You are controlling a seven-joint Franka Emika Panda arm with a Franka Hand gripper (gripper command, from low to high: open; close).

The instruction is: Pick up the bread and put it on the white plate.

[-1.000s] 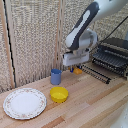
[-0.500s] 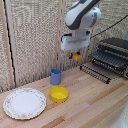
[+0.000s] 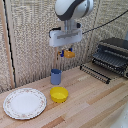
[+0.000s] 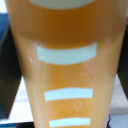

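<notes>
Exterior view: the gripper (image 3: 66, 51) grasps the bread (image 3: 69, 53) (orange-brown) high above a blue cup (image 3: 56, 76), with the white dish (image 3: 24, 103) well apart.

The gripper (image 3: 65, 52) is white with dark blue-tipped fingers, and the bread (image 3: 69, 53) between them is orange-brown; in the wrist view the bread (image 4: 67, 65) shows orange with pale whitish bars across it. The dish (image 3: 24, 103) is white with a faint floral rim. The bowl (image 3: 59, 94) is yellow, the cup (image 3: 56, 76) blue, the toaster oven (image 3: 112, 53) black, the table (image 3: 95, 107) light wood.
</notes>
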